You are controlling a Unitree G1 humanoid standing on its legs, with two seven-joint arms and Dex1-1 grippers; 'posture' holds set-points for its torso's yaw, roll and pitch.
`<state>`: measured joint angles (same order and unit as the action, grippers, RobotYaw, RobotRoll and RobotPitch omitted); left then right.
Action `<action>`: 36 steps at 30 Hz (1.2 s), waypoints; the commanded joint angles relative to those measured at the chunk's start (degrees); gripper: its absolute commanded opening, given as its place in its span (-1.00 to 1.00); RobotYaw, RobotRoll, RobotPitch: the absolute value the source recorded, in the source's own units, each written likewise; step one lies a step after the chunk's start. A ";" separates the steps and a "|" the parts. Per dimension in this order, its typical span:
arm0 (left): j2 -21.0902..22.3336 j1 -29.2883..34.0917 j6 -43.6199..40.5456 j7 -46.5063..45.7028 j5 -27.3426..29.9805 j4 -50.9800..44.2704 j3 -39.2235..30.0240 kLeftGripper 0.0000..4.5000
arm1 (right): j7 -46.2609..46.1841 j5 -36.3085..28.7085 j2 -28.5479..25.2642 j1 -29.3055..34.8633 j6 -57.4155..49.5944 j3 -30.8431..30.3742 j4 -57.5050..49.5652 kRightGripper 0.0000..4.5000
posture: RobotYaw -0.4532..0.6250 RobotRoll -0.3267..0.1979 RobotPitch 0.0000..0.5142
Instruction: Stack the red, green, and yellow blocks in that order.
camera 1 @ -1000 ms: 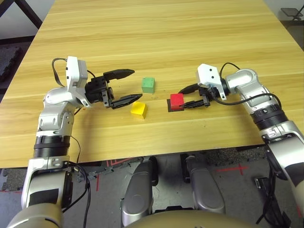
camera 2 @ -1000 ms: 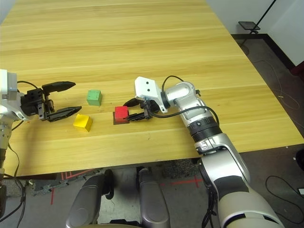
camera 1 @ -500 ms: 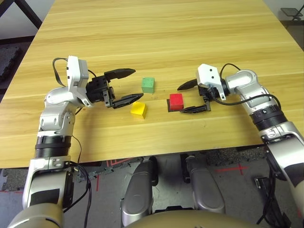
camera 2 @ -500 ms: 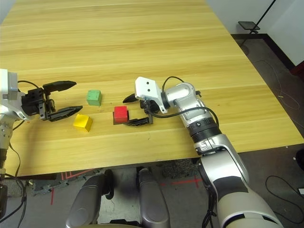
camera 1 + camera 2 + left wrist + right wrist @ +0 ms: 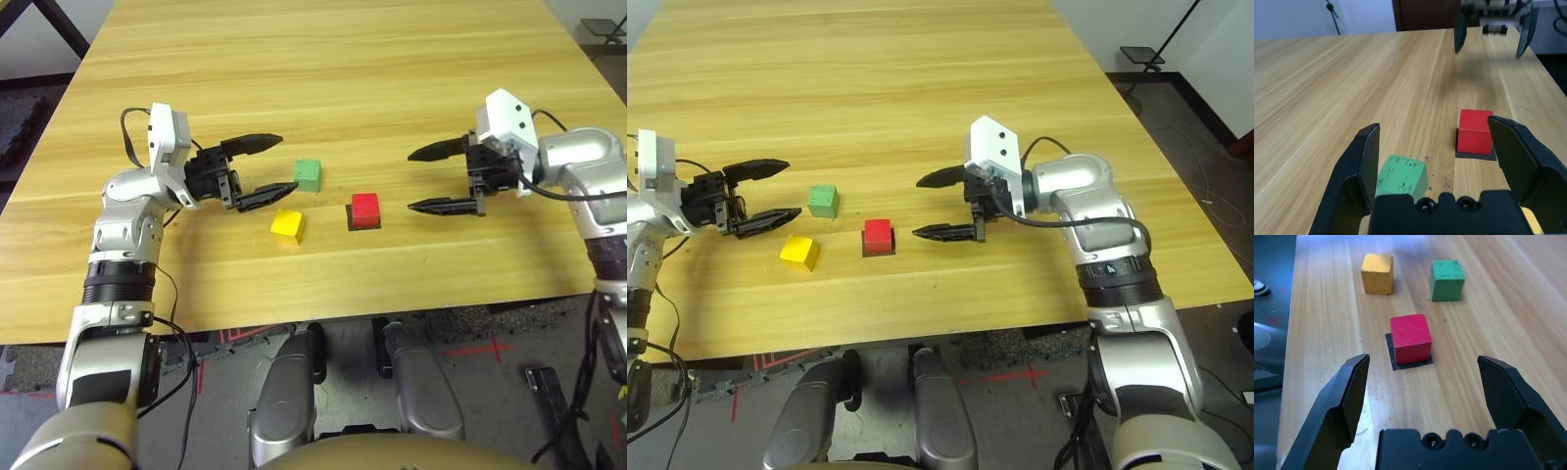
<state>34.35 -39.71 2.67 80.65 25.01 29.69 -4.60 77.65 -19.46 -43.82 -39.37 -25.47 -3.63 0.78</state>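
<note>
Your red block (image 5: 365, 207) sat on the black patch (image 5: 353, 220) on the table (image 5: 392, 78), apart from the right gripper (image 5: 423, 180), fingers wide, green block (image 5: 308, 175) just beyond the left gripper (image 5: 284, 163), fingers wide, yellow block (image 5: 287, 225) nearby

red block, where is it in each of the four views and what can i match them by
Left eye view: red block, centre of the picture, right of the yellow block.
Right eye view: left of centre, below-right of the green block.
Left wrist view: right of middle, beside the left hand's finger.
Right wrist view: centre, nearest of the three blocks.
Shared landmark: the black square patch under it.
</note>
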 commanded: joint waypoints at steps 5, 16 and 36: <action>-0.96 -7.21 9.29 4.48 -5.76 14.25 2.21 1.00 | -2.87 -4.08 -4.57 2.89 -5.34 4.66 -6.04 0.99 | 0.16 0.17 -0.13; -2.25 -20.72 19.63 8.13 -13.56 35.98 3.48 1.00 | -5.53 -5.63 -4.36 2.13 -6.83 4.72 -6.46 0.99 | 0.14 0.19 -0.10; -6.92 -24.26 21.88 4.45 -22.22 43.93 3.91 1.00 | -7.21 -6.51 -4.09 1.66 -7.45 4.48 -7.27 0.99 | 0.08 0.14 -0.06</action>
<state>27.40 -63.44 24.01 85.40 4.28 72.63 -1.15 70.50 -25.50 -47.40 -37.69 -32.72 0.84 -5.67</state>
